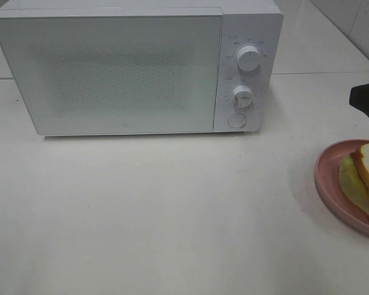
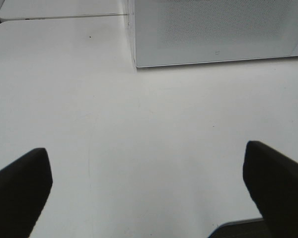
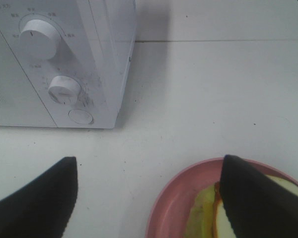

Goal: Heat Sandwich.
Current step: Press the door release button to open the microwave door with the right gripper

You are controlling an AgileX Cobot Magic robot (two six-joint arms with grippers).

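The sandwich (image 1: 364, 178), white bread with brown crust and pale green filling, lies on a round pink plate (image 1: 328, 178) at the table's right edge. The white microwave (image 1: 111, 74) stands at the back with its door shut. My right gripper (image 3: 149, 158) is open and empty, hovering well above the table, toward the far side of the plate (image 3: 171, 208); one finger (image 3: 258, 198) covers part of the sandwich (image 3: 203, 220). A dark part of the right arm (image 1: 368, 101) shows behind the plate. My left gripper (image 2: 144, 148) is open and empty over bare table, in front of the microwave's left corner (image 2: 139, 62).
The microwave's control panel has two round knobs (image 1: 249, 59) (image 1: 242, 95) and a round button (image 1: 237, 120). The white table (image 1: 172, 215) stretches in front of the microwave. A seam between table tops (image 3: 213, 40) runs behind it.
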